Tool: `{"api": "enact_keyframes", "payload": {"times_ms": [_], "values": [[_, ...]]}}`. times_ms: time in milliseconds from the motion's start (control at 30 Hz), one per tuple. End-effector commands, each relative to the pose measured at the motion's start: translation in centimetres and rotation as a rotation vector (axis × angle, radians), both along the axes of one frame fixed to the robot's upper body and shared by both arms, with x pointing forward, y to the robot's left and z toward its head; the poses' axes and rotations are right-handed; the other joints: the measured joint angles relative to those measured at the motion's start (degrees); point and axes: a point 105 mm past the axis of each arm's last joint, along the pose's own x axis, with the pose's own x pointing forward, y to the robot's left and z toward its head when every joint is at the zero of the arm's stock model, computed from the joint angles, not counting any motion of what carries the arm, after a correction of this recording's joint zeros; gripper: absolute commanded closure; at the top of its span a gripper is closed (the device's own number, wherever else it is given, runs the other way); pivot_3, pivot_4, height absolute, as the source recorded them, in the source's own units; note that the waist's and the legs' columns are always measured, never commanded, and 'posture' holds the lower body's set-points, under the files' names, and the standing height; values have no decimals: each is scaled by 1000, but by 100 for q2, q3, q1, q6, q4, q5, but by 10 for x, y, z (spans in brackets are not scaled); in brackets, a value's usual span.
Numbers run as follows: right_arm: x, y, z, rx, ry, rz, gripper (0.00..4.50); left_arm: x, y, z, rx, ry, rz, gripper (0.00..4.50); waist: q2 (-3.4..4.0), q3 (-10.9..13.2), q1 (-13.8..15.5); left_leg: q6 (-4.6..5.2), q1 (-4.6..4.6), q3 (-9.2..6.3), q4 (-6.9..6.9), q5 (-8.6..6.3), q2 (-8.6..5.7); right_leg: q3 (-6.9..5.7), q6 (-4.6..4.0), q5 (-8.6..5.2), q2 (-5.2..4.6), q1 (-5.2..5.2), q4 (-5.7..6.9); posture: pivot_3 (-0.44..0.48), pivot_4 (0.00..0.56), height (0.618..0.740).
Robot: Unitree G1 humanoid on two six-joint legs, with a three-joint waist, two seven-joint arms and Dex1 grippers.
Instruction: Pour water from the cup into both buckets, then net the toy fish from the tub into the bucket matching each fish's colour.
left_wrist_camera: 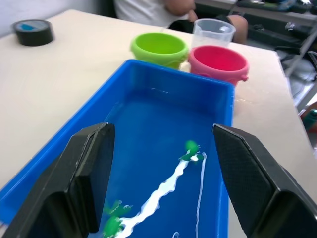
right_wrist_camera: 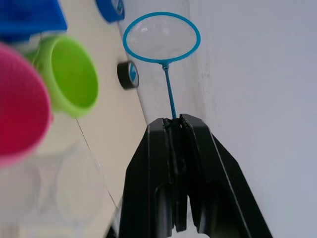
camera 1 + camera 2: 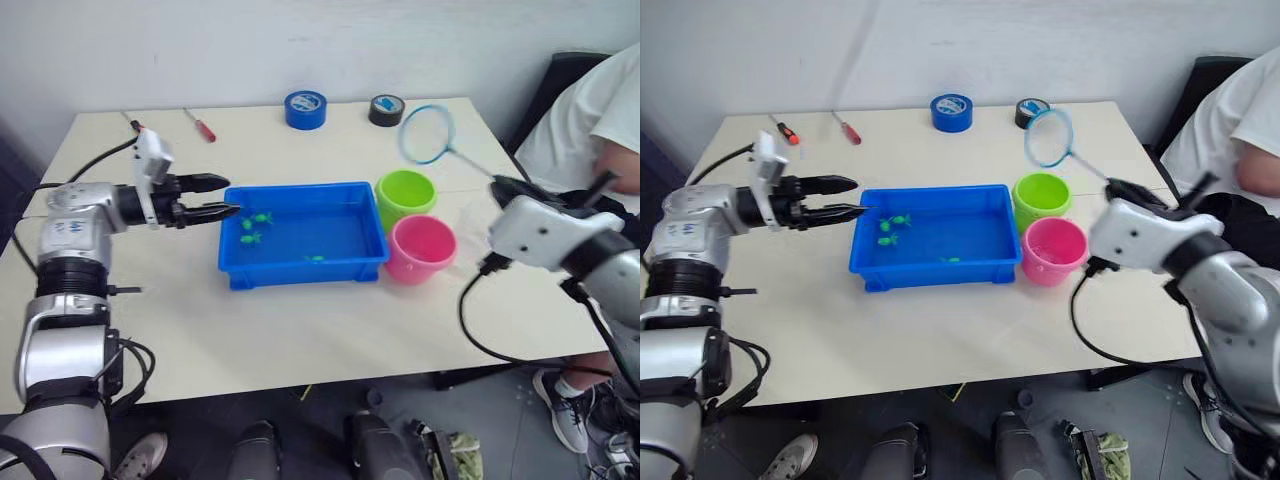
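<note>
The blue tub (image 3: 300,268) sits mid-table with water and four green toy fish (image 3: 262,218) in it. To its right stand the lime green bucket (image 3: 406,195) and, nearer the table's front, the pink bucket (image 3: 421,247). The clear cup (image 1: 213,32) stands just beyond the buckets, on their right side. My left gripper (image 3: 227,196) is open, level with the tub's left rim, fingers pointing over it. My right gripper (image 3: 508,186) is shut on the thin handle of the net (image 3: 428,133). The blue hoop hangs in the air behind the green bucket.
A blue tape roll (image 3: 305,109) and a black tape roll (image 3: 386,109) lie at the table's back edge. Two red-handled screwdrivers (image 3: 200,126) lie at the back left. A person in a white shirt (image 3: 600,120) sits at the table's right end.
</note>
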Motion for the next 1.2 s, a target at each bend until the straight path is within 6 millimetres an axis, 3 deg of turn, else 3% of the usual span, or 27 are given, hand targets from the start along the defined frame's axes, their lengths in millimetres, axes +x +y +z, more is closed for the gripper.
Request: {"api": "enact_keyframes", "payload": {"times_ms": [33, 167, 333, 800, 1000, 1200], "values": [[15, 27, -11, 145, 174, 82, 4500, -7, 27, 9, 0, -46, 97, 1045, 0, 0, 3, 0, -2, 0, 2, 0, 0, -1, -1, 0, -2, -2, 2, 0, 150, 734], [28, 59, -28, 212, 351, 163, 4500, -20, 42, 4, 11, -38, 146, 1045, -1, 0, -5, 2, -4, 3, 4, -1, -1, -3, -1, -1, -12, -6, 7, 0, 150, 734], [37, 88, -42, 165, 446, 242, 4500, -36, 47, -5, 30, -19, 170, 1045, -1, -1, 28, 3, -16, -4, 6, -1, -1, -16, -5, -2, -19, -13, 8, 0, 150, 734], [41, 141, -76, 7, 518, 430, 4500, -63, 47, -28, 99, 57, 195, 1045, -2, -1, -50, 6, -14, 0, 0, -4, 3, -13, -9, -5, -14, -20, 10, 0, 150, 734], [50, 165, -84, -44, 500, 463, 4500, -66, 40, -25, 91, 56, 190, 1045, -3, -2, -35, 6, -15, 0, 3, -4, 2, -14, -10, -5, -17, -19, 10, 0, 150, 734], [58, 176, -92, -161, 460, 463, 4500, -69, 37, -23, 83, 58, 193, 1045, -3, -2, -39, 4, -15, -1, 2, -6, 2, -15, -11, -5, -17, -19, 9, 0, 150, 734]]}}
